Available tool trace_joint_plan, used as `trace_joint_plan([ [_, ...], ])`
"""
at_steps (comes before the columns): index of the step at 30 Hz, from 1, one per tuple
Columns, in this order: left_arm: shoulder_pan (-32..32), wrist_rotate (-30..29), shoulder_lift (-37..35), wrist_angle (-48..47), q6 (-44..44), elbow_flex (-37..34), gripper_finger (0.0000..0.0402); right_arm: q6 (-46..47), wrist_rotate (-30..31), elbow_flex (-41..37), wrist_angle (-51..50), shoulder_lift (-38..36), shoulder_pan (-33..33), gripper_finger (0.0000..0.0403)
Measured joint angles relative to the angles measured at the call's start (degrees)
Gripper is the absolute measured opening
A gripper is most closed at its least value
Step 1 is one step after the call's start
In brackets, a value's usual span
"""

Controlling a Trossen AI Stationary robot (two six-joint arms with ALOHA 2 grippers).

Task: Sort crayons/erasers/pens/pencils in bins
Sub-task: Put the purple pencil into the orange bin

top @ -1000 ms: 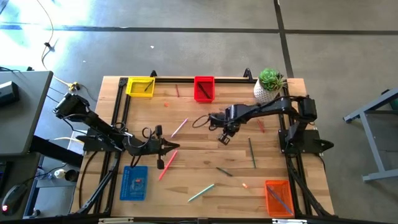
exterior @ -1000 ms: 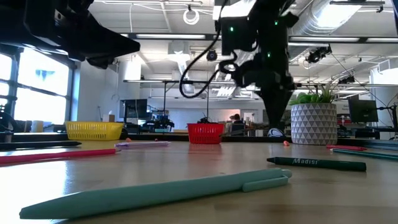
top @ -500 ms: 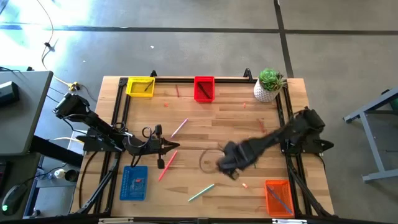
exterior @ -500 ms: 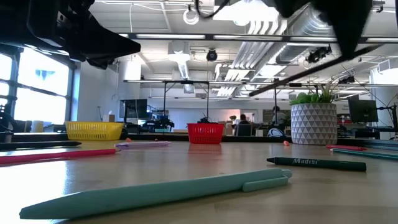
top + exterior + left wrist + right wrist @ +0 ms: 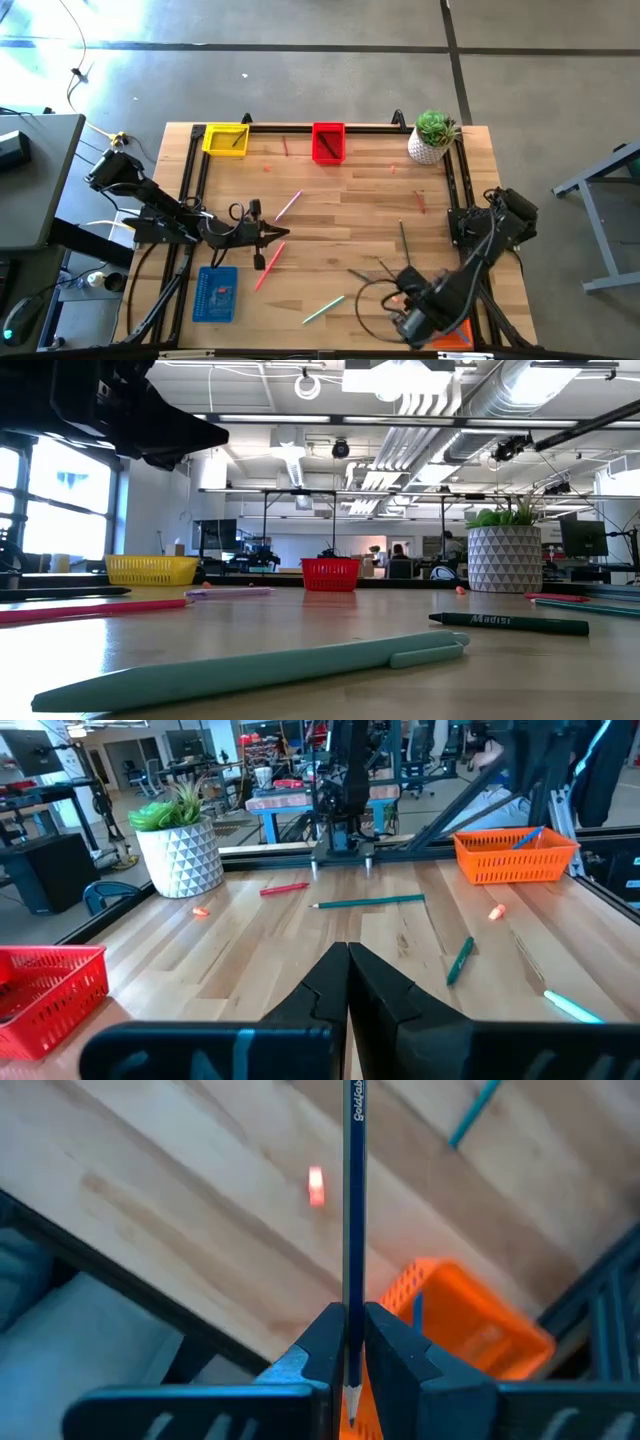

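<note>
Just below my right gripper (image 5: 349,1342), clamped on a dark blue pencil (image 5: 353,1200), sits the orange mesh-sided plastic bin (image 5: 470,1315); my left gripper (image 5: 348,982) rests closed.

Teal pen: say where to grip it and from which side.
Grip the teal pen mid-barrel, clear of its clip, from straight above, closing across its length: it lies flat and diagonal with bare wood either side. Use the left tool; the right tool holds a pencil.
</note>
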Motion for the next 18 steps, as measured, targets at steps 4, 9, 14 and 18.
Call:
trace_joint_plan([
  [4,0.02,0.04,0.0,-0.01,-0.04,0.0,0.0,6.7,-1.26,0.0,0.62,0.0,3.41,0.0028],
  [9,0.02,0.2,0.0,0.0,0.24,0.0,0.0,12.54,-3.45,0.0,2.48,0.0,6.46,0.0028],
  [14,0.02,0.2,0.0,-0.02,0.73,0.0,0.0,16.63,-6.46,0.0,5.91,0.0,8.44,0.0028],
  [18,0.02,0.2,0.0,0.0,1.53,0.0,0.0,21.38,-10.37,0.0,7.11,0.0,10.05,0.0028],
])
